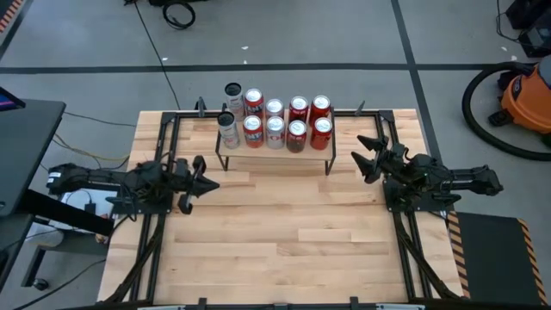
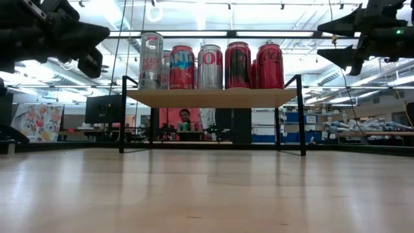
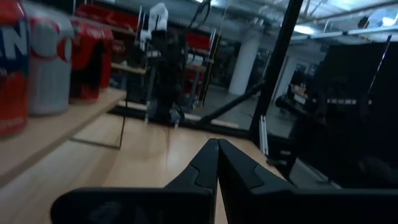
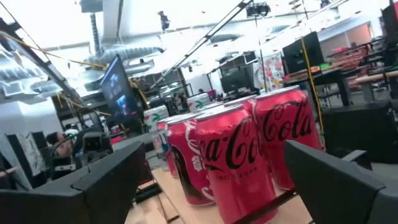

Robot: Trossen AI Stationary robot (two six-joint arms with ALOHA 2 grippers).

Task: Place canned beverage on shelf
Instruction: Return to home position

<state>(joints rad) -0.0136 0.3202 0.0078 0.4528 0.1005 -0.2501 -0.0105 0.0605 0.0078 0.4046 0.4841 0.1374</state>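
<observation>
Filling the shelf, cans face right tool; left tool waits apart.

Grey floor crossed by dark lines, all around a light-wood table. Orange shop vacuum at the upper right of the high view, coiled black cable at top centre, dark desk at the left edge. In the low view, bright ceiling light strips along the top, floral poster at centre left, dark monitor just right of it, a person far off at centre.
</observation>
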